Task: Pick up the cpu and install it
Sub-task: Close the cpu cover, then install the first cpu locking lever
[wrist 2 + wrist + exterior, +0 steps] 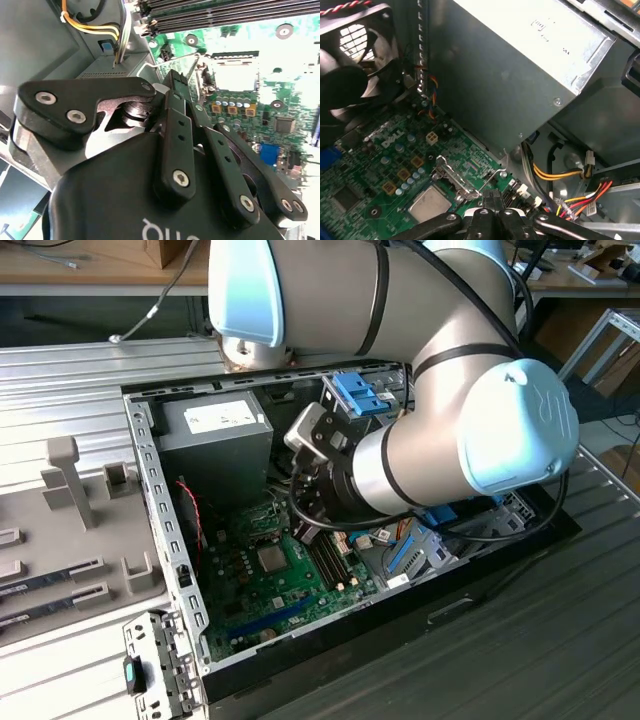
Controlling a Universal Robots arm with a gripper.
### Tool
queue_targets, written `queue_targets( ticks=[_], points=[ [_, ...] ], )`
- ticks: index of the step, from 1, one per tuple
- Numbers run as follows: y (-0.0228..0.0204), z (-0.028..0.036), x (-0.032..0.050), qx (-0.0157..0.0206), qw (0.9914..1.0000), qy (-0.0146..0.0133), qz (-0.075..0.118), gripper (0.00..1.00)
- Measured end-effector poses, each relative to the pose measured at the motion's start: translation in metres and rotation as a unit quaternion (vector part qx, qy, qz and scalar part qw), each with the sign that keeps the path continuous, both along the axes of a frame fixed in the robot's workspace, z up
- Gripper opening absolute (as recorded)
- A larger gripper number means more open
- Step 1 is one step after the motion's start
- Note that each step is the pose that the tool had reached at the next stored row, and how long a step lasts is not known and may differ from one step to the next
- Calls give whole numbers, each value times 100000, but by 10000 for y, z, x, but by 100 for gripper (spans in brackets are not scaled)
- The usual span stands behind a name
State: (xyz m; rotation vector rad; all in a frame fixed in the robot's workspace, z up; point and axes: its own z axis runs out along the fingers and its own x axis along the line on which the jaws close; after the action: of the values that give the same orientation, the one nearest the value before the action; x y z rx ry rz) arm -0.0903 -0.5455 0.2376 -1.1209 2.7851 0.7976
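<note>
The cpu (429, 204) is a small square chip with a silver-grey top. It lies flat in its socket on the green motherboard (370, 165), and the exterior view shows the cpu (272, 558) mid-board. Beside it the dark metal socket frame (454, 176) is swung up, and a thin wire lever (492, 176) stands free. In the first wrist view my gripper (494, 196) hovers just past the socket's edge near that lever, fingers together with nothing seen between them. The second wrist view shows the gripper (176, 81) beside the socket (232, 75).
The grey power-supply box (215, 435) stands close behind the socket, with a black fan (355, 65) to one side. Memory sticks (210, 12) and coloured cables (555, 175) crowd the gripper's other side. Case walls (155, 490) ring the board. A grey parts tray (80, 530) lies outside.
</note>
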Motion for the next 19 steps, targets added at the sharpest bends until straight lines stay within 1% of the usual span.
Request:
queue_targets(
  ticks=[1, 2, 5, 7, 12, 14, 16, 17, 18, 19],
  points=[
    [-8, 0, 0, -40, 100000, -2, -2, 11],
    [-14, 0, 0, -239, 100000, -2, -8, 11],
    [-25, 0, 2, -1197, 99993, 1, 11, 11],
    [-32, 0, 1, -1692, 99986, 2, 6, 11],
    [-30, 1, 1, -1723, 99985, 6, 2, 11],
    [-1, -5, 13, -1817, 99983, 24, -20, 11],
    [55, -18, 40, -1818, 99983, 90, -35, 11],
    [102, -24, 57, -1820, 99983, 126, -33, 11],
    [129, -28, 66, -1819, 99983, 149, -32, 11],
    [182, -37, 91, -1824, 99983, 217, -28, 11]
  ],
)
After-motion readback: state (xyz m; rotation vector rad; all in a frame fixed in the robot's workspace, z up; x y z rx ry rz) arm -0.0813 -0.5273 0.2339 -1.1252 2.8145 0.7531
